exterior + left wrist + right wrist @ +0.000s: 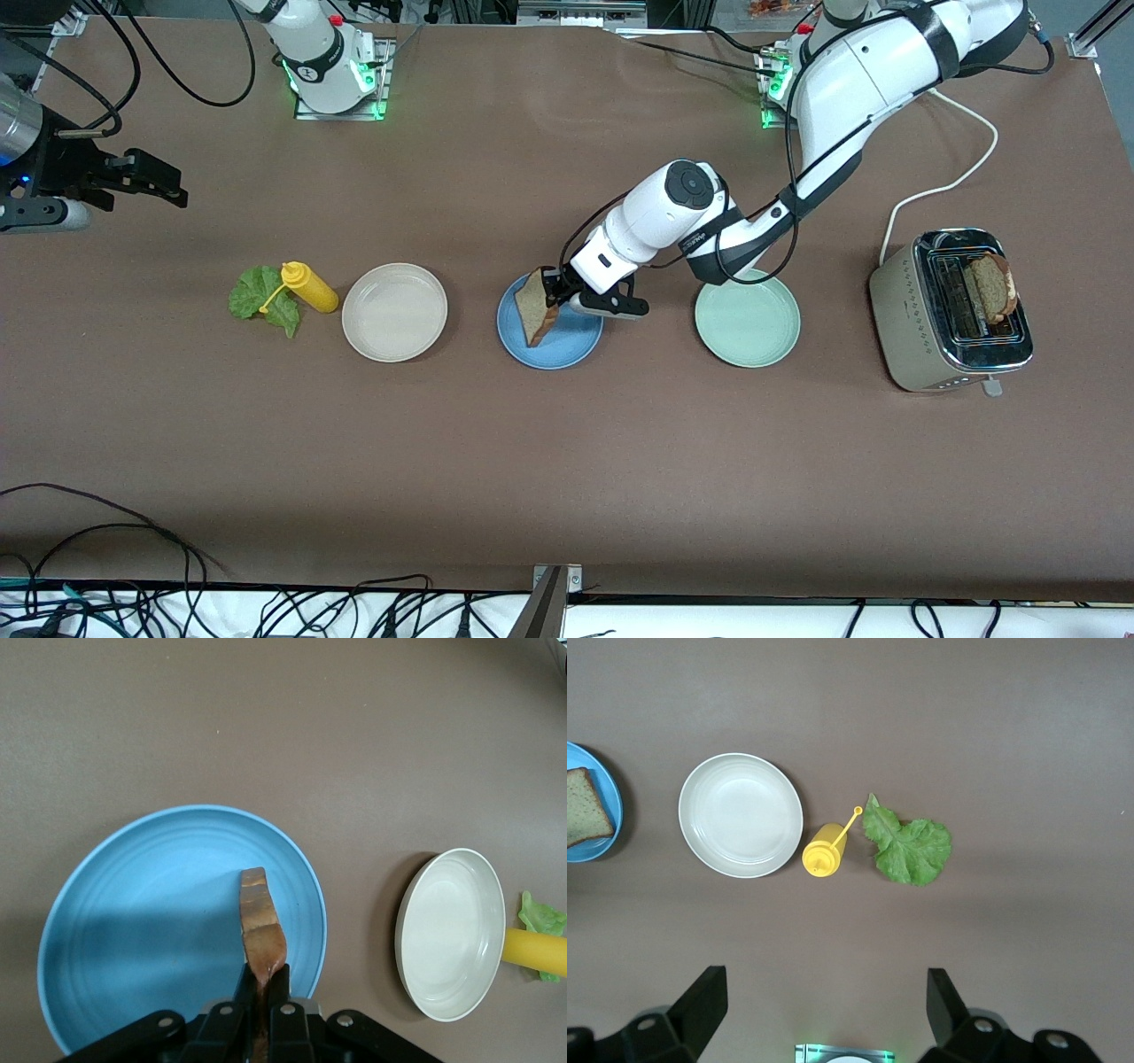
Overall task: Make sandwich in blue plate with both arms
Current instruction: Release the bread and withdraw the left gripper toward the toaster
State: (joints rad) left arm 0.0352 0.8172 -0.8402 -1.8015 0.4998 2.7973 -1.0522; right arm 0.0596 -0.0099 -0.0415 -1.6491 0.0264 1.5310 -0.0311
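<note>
On the brown table (pixel 567 461), four things nearest the front camera lie in a row: a cream-white plate (pixel 394 312), the blue plate (pixel 567 346), a mint-green plate (pixel 747 320) and, at the left arm's end, a silver toaster (pixel 917 306) with a second bread slice (pixel 992 288) standing in its slot. Over the blue plate hangs the left tool (pixel 551 297), its fingers pressed shut on the top edge of a bread slice (pixel 534 310). The slice hangs tilted on edge from the tool, its lower corner at or just above the plate's floor; whether it touches is unclear. In the left wrist view the slice (pixel 260 926) shows edge-on, running from the fingers out over the plate (pixel 133 939).

Beside the cream plate, toward the right arm's end, a yellow squeeze bottle (pixel 308 286) lies on its side, touching the green lettuce leaf (pixel 261 297).

Farther off, the right tool (pixel 146 177) waits above the table near that end, fingers spread wide and empty.
</note>
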